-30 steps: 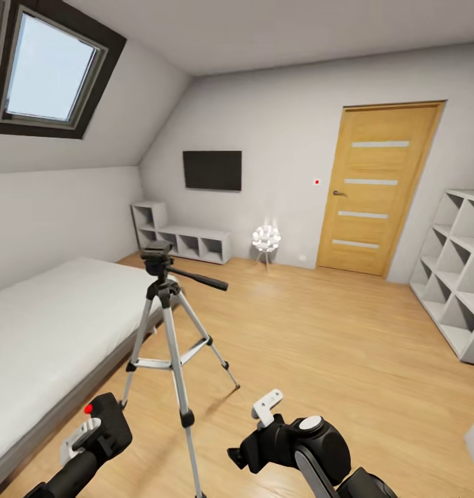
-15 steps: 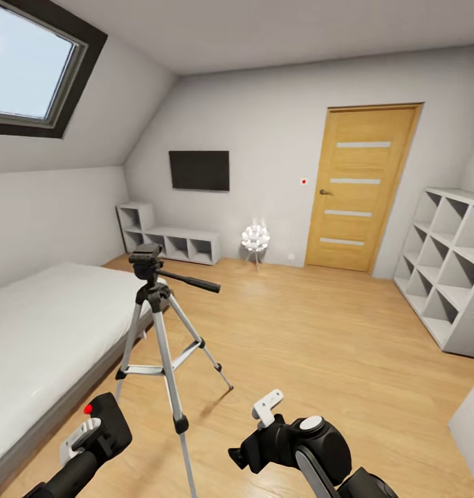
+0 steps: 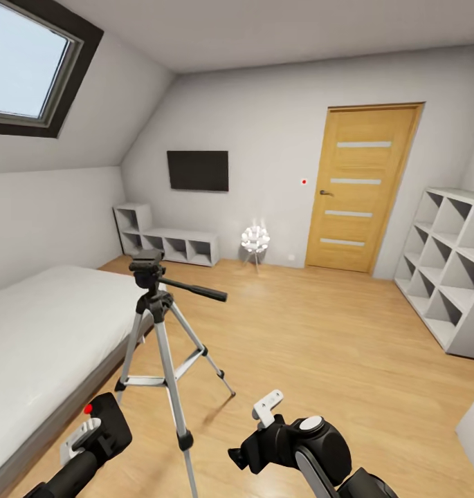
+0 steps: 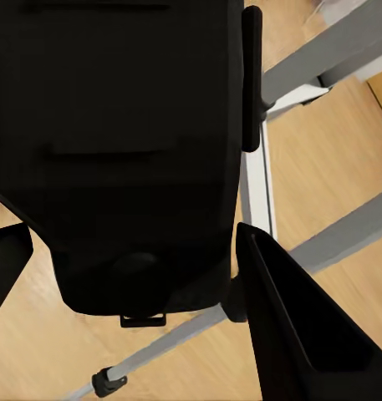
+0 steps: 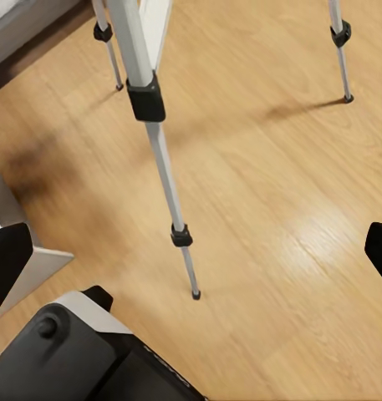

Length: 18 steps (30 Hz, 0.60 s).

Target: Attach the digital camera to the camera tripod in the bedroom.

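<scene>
between left gripper fingers: digital camera.

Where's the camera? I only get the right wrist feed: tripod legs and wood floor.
Observer: In the left hand. The head view shows the camera held there, red dot up, low on the robot's left.
Operator: Is it seated in the grip?
Observer: The left wrist view shows its black body sitting between the two fingers, one on each side.
Operator: Tripod top free?
Observer: Yes. In the head view the tripod has nothing on its black head. It stands on the floor beside the bed.
</scene>
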Tool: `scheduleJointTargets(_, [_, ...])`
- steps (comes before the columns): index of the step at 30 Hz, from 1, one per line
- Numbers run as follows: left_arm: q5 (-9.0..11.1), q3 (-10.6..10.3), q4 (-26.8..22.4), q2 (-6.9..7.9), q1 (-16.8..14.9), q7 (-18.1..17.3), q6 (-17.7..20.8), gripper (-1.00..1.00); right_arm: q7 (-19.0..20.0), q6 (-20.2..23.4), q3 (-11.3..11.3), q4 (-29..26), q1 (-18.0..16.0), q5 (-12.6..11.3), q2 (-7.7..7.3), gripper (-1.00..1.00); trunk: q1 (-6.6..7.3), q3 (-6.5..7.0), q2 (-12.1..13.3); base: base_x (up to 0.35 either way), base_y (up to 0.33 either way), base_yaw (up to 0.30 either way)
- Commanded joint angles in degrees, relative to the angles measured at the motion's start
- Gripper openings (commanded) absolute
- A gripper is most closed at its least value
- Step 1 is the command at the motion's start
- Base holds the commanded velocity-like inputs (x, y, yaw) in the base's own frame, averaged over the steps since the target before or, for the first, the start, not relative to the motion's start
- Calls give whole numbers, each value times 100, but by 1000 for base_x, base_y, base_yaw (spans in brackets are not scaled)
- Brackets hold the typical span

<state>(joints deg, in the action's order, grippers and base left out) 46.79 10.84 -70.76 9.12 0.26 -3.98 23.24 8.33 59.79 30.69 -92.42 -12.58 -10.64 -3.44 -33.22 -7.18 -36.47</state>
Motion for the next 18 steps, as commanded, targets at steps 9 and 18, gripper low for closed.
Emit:
scheduleJointTargets(9, [-8,9,-8,-5,0,-16,39,-100,-6,21,14,-4,-7,-17,-5,100,-3,-8,-8,27,17,-2])
scheduleJointTargets(18, [-13,14,-8,-2,0,-15,43,-100,-6,21,22,-4,5,-17,4,100,-3,-8,-8,66,86,-76])
